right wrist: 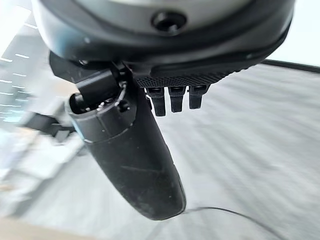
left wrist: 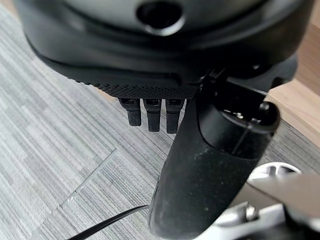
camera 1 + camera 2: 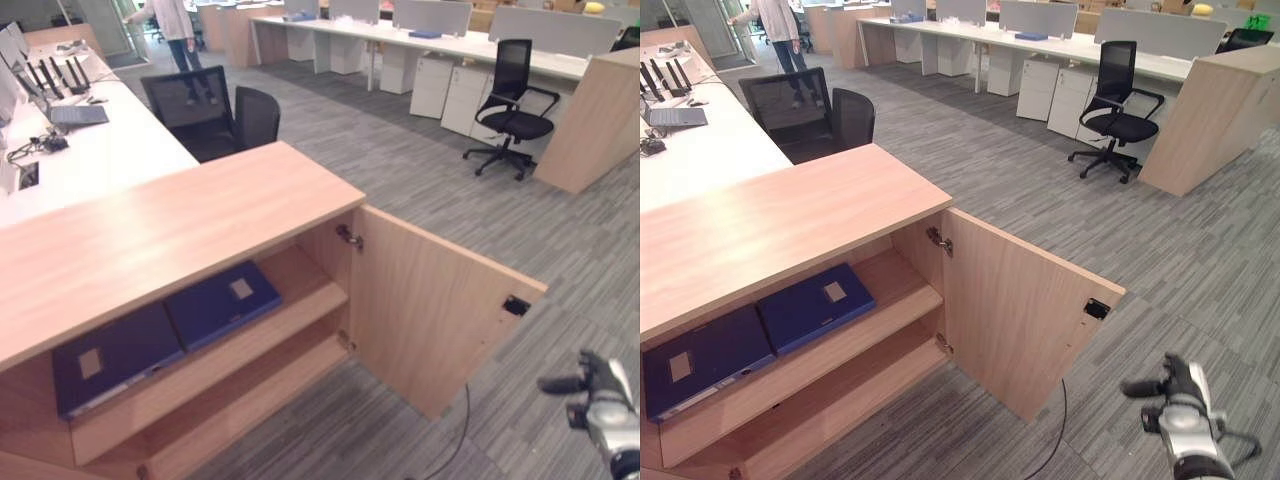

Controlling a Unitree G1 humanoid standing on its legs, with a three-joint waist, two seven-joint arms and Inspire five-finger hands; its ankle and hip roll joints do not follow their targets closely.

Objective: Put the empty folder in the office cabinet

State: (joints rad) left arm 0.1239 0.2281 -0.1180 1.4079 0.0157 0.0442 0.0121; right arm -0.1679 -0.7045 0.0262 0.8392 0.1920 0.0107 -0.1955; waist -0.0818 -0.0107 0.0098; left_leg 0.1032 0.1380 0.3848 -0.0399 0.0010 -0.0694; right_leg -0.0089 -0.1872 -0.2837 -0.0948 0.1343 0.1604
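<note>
The right hand (image 3: 1180,400) shows at about 4 o'clock in the head views, raised on its silver-grey wrist — thumb jutting toward 9 o'clock, fingers relaxed, holding nothing. The left hand (image 2: 165,75) hangs with straight fingers (image 2: 152,112) — likewise empty.

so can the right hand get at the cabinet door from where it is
Probably yes: the right hand hangs over bare carpet just off the open cabinet door, fingers straight and holding nothing, with nothing between them.
</note>
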